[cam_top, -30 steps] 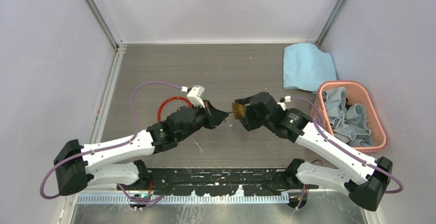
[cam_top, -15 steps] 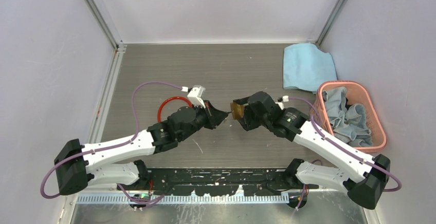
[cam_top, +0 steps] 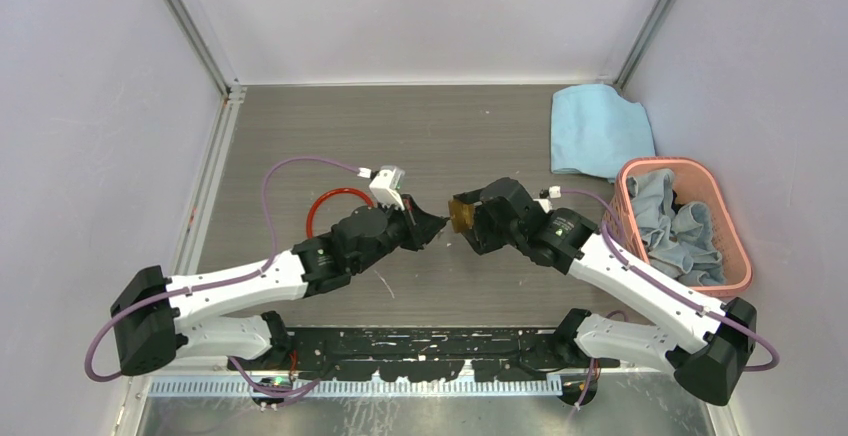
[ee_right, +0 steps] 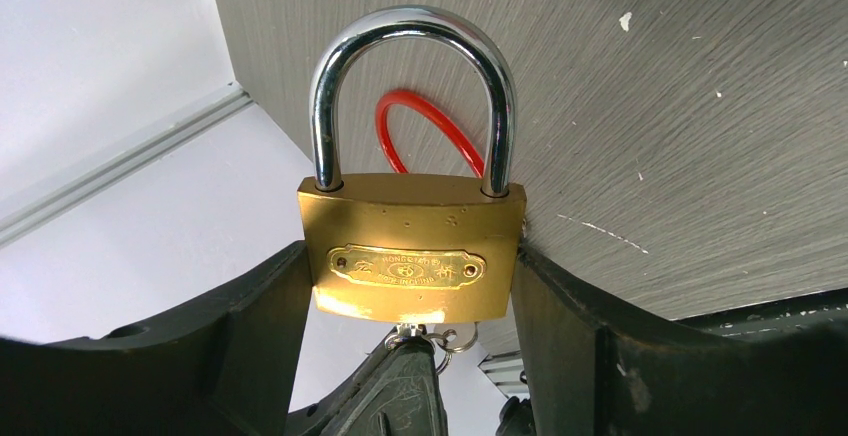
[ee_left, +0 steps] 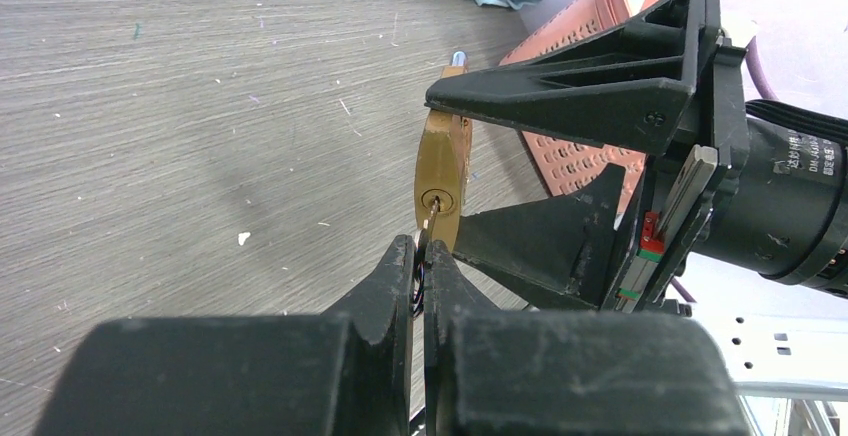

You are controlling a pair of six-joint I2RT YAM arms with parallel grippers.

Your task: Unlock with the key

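A pink plastic basket stands at the right edge of the table with crumpled grey-blue cloths inside it. A light blue cloth lies flat just beyond it. Both arms reach inward from the near corners, and their wrists face each other above the middle of the table. The right gripper has its jaws spread wide and clamped on the sides of a brass padlock, keyhole end toward the other arm. Both legs of the steel shackle sit in the body. The left gripper is pinched tight on the key, whose blade meets the keyhole in the padlock's bottom face. A red cable loop lies on the table behind the left wrist.
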